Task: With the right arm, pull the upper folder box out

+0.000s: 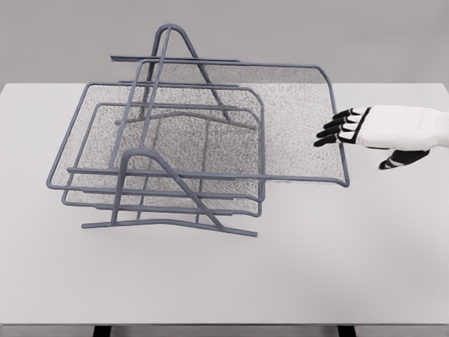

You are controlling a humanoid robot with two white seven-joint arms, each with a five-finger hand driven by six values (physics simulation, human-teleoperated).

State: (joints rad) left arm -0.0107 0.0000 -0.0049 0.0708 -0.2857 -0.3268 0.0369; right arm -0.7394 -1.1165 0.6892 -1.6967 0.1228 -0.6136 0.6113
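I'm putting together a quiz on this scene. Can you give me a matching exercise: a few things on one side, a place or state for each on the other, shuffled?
Things:
1. upper tray
2. lower trays
3. right hand
4. table

Places or states:
A. white, carrying the wire rack
B. fingers spread, by the tray's right rim
C. slid out toward the right
D. tucked inside the frame at the left

Pairs: 1-C, 2-D, 3-B, 4-A
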